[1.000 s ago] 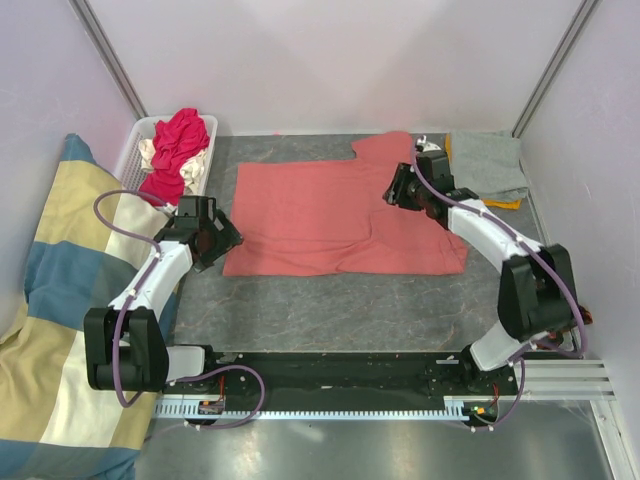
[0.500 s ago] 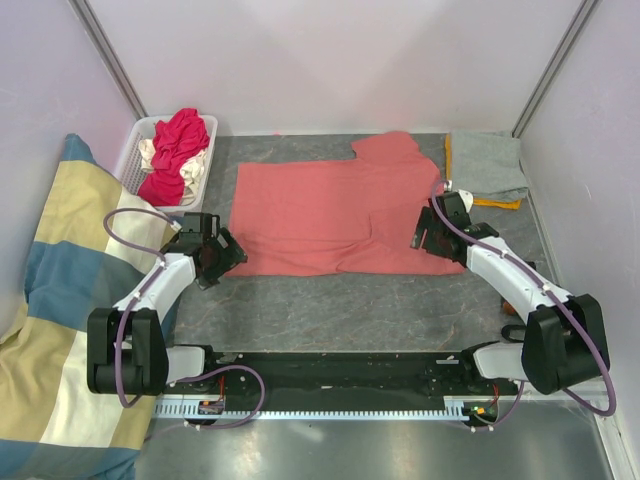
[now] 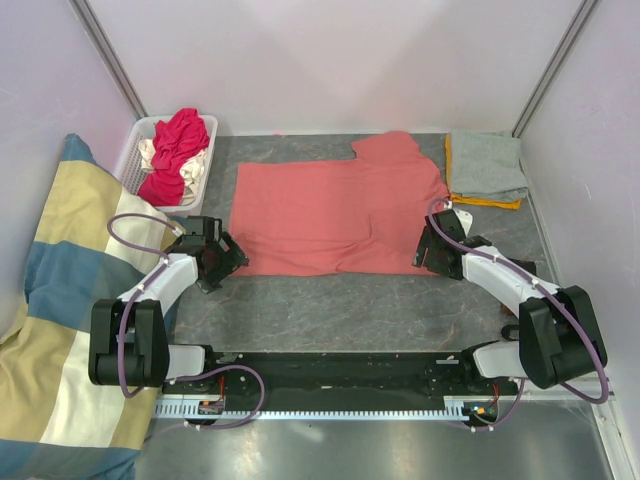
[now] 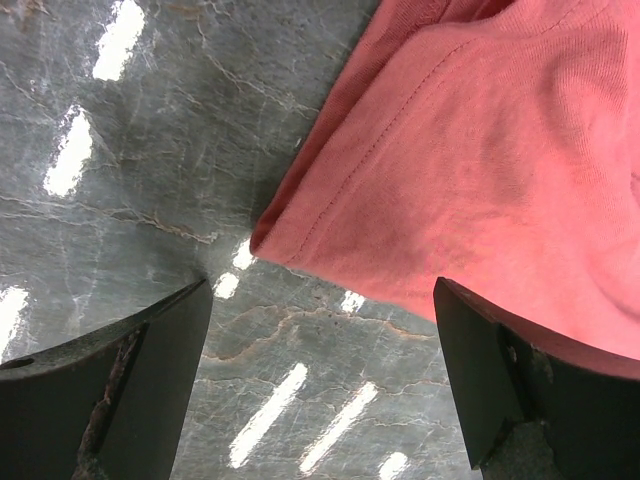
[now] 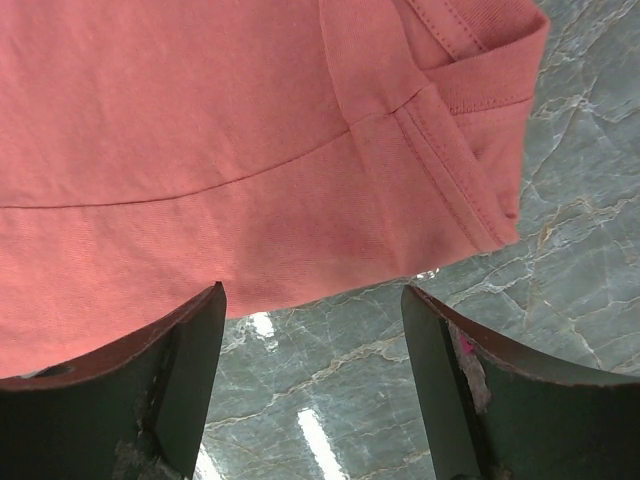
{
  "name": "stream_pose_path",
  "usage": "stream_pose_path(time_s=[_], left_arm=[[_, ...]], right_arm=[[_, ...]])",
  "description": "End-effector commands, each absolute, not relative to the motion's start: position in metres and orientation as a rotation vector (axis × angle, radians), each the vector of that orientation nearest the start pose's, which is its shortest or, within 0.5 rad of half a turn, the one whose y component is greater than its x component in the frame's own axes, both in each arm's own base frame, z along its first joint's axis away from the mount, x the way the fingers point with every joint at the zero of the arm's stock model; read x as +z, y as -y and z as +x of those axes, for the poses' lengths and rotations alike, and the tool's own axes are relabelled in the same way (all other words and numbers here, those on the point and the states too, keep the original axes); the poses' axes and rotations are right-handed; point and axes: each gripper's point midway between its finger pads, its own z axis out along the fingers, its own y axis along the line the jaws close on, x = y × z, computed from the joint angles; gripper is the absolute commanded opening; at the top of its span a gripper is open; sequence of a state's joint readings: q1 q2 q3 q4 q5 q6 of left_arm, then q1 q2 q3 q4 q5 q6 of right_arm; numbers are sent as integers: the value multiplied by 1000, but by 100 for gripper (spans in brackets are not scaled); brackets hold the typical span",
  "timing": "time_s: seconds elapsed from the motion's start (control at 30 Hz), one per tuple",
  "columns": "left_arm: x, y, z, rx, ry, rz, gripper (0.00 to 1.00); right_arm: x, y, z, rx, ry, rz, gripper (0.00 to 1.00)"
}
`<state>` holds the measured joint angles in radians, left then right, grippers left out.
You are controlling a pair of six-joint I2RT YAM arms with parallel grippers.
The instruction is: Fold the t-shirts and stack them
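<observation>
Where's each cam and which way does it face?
Top external: above and behind the robot, looking down; shows left gripper, right gripper, salmon-pink t-shirt on the table.
Left wrist: faces down at the shirt's near-left corner; own open jaws frame it.
Right wrist: faces down at its near-right corner; own open jaws show.
Shared: shirt and table in all three.

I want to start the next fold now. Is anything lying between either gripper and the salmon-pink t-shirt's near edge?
Nothing visible does. The left gripper and right gripper both stand open over the grey table, and the salmon-pink t-shirt has its hem directly ahead of their fingers.
</observation>
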<state>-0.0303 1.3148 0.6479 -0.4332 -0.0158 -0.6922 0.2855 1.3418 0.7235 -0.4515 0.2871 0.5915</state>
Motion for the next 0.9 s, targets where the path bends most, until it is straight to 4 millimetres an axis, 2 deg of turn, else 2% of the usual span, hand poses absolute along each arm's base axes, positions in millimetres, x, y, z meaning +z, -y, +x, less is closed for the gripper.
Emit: stream_pose_path(time_s=[0.0, 0.2, 0.3, 0.37, 0.5, 0.63, 0.77, 0.87], left_arm=[[32, 33, 276, -233, -2489, -902, 100], [28, 33, 280, -228, -2500, -916, 100], [33, 36, 286, -251, -2493, -907, 100], [44, 36, 292, -268, -2460, -893, 100], [71, 49, 305, -339, -2405, -813, 100], [97, 69, 319, -392, -2364, -721, 100], [109, 92, 324, -434, -2363, -650, 100], [103, 103, 323, -446, -2378, -632, 100]], right_arm=[[44, -55, 291, -37, -2482, 511, 79], [42, -54, 292, -51, -2487, 503, 79], [47, -58, 296, -26, -2479, 501, 79], [52, -59, 299, -16, -2473, 494, 79], [69, -65, 310, 22, -2443, 477, 79], [75, -72, 319, 54, -2444, 454, 80], [77, -81, 326, 101, -2451, 439, 80], [76, -83, 331, 115, -2442, 439, 80]])
